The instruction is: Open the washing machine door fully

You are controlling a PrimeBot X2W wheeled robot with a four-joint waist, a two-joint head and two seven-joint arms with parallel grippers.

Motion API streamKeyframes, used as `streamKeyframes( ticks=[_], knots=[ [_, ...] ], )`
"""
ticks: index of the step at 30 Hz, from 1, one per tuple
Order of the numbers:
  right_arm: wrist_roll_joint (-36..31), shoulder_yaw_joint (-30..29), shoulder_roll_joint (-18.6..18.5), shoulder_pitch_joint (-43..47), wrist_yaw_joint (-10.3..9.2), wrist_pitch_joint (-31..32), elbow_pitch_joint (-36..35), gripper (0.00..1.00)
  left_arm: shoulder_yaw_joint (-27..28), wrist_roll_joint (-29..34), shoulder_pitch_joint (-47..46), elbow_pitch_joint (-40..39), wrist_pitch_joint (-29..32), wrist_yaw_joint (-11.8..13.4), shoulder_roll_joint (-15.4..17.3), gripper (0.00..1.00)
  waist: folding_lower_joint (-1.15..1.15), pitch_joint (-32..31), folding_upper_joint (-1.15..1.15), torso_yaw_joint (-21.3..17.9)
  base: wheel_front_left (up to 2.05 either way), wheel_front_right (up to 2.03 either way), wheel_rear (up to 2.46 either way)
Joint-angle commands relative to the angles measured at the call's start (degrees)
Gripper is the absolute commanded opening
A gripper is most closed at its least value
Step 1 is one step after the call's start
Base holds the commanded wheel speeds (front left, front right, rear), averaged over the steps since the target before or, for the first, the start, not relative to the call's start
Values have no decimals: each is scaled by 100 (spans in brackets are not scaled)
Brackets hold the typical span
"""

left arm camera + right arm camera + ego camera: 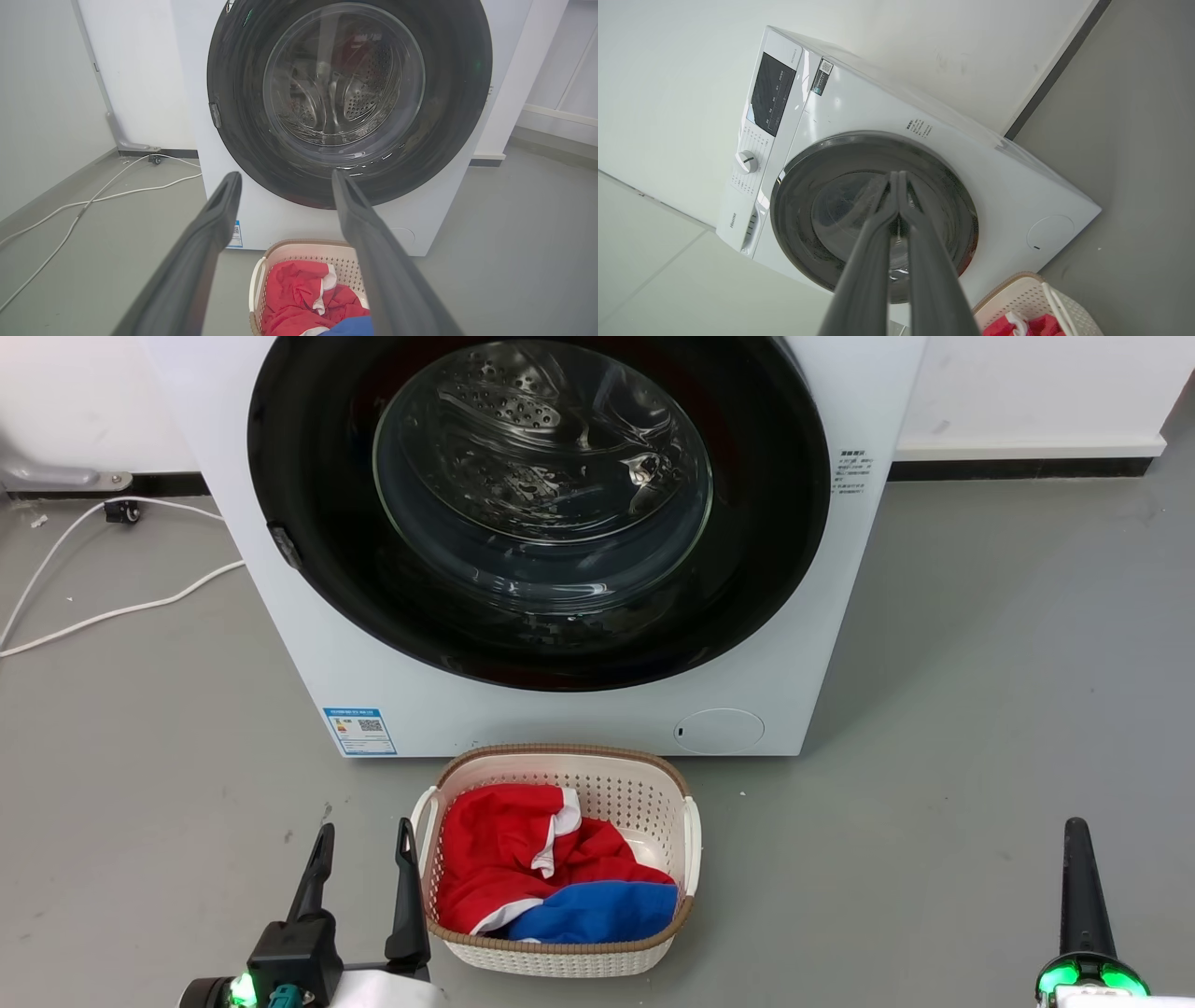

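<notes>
From the head we saw the washing machine (560, 719) standing on the grey floor (980, 709) against the white wall (1027, 383). The washing machine door (308, 579) lay closed and flush on its front, the steel drum (523, 401) visible through the glass. A pale basket (560, 959) of red and blue clothes (495, 859) sat on the floor just in front of the machine, and a white cable (121, 609) trailed along the floor's left edge. The left gripper (365, 826) hung beside the basket's left side, its two fingers spread and empty, while the right gripper (1076, 840) showed as one dark blade well right of the basket. In the left wrist view we looked between the parted fingers (219, 205) at the closed door, apart from it. In the right wrist view the fingertips (885, 210) met with nothing between them, pointing at the door's glass, and a white knob (747, 162) sat near the machine's top corner.
</notes>
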Motion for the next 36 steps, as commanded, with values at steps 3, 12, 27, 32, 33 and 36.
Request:
streamKeyframes(
  ticks=[3, 12, 27, 32, 33, 36],
  knots=[
    [833, 206, -5, 70, 1, -10, -112, 0, 5, -33, 34, 9, -16, 30, 1, 100, 0, 4, 0, -1, 0, 0, 0],
    [2705, 388, -130, 132, 1, 531, -531, 0, 33, -32, 27, -1, -16, 41, 1, 100, 0, 20, 0, -15, 0, 0, 0],
    [3426, 71, -40, 366, 1, 1863, -375, 0, 97, 126, 21, -44, -16, 116, 1, 100, 0, 71, 0, -2, 0, 0, 0],
    [3433, -20, -13, 267, 1, 1897, -313, 0, 122, 163, -11, -72, -16, 116, 1, 100, 0, 97, 0, -9, 0, 0, 0],
    [3456, -71, -11, 204, 1, 1884, -295, 0, 133, 166, -15, -83, -16, 121, 1, 100, 0, 111, 0, -18, 0, 0, 0],
    [3542, -218, -11, 36, 1, 1887, -213, 0, 148, 173, -35, -111, -16, 128, 0, 100, 0, 163, 0, -38, 0, 0, 0]
  ],
)
